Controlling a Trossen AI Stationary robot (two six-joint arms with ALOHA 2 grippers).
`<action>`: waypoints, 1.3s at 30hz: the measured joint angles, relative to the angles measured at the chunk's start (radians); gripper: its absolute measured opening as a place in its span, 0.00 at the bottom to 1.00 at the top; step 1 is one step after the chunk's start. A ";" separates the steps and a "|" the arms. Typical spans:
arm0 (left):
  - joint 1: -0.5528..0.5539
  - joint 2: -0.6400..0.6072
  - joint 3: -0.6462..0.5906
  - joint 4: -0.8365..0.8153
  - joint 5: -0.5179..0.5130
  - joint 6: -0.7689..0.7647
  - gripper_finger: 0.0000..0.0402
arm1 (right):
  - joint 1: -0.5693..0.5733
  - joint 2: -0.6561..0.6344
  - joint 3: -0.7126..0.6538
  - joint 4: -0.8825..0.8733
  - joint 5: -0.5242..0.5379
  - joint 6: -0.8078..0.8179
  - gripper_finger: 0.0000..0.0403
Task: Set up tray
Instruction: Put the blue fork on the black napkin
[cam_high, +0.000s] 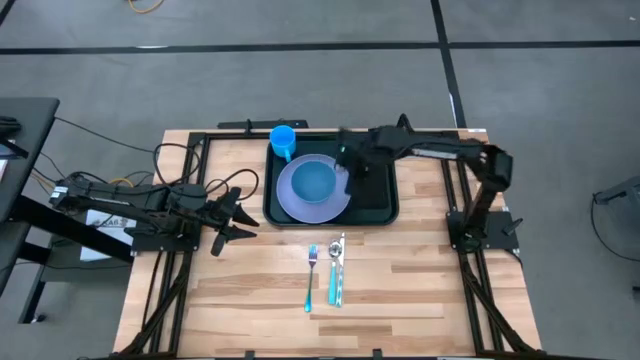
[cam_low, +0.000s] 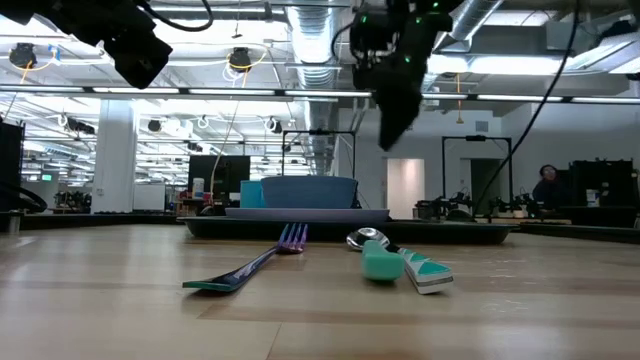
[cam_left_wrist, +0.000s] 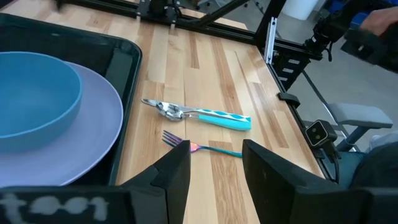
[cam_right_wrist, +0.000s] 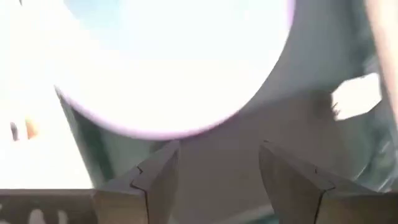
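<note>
So the tray (cam_high: 382, 205) is parked at the far middle of the table (cam_high: 400, 290), with a lavender plate (cam_high: 300, 205) sat on it, a blue bowl (cam_high: 314, 180) on the plate, and a blue cup (cam_high: 283, 140) tucked in the tray's far left corner. The cutlery is not on the tray yet: a fork (cam_high: 311, 275), a spoon and a knife (cam_high: 337, 268) are laid side by side on the bare wood just in front of it.

The right gripper (cam_high: 352, 172) is hung over the tray just beside the plate's right edge, jaws spread and nothing between them. From its own wrist view the plate rim is seen close ahead, though that picture is washed out, so how near the fingers are to the rim can't really be judged. The left gripper (cam_high: 232, 214) is held above the table left of the tray, fingers parted and empty, pointed toward the cutlery.

What could bite from here: if the right arm is swung out low, the plate's edge could be clipped and the bowl shifted along with it. The knife and spoon are lying nearly touching, so one could be nudged or dragged when the other is grabbed. Flat handles on wood are also easily slipped off by the fingertips.
</note>
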 joint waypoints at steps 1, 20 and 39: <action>0.000 0.000 0.000 0.001 0.000 0.000 0.33 | -0.014 -0.014 0.000 0.044 0.000 0.001 0.51; 0.000 0.011 0.000 0.019 -0.013 -0.008 0.33 | -0.074 -0.075 -0.168 -0.096 -0.139 0.091 0.37; 0.000 0.314 0.000 0.306 0.004 0.009 0.33 | 0.535 -0.424 -0.609 0.408 0.419 0.796 0.34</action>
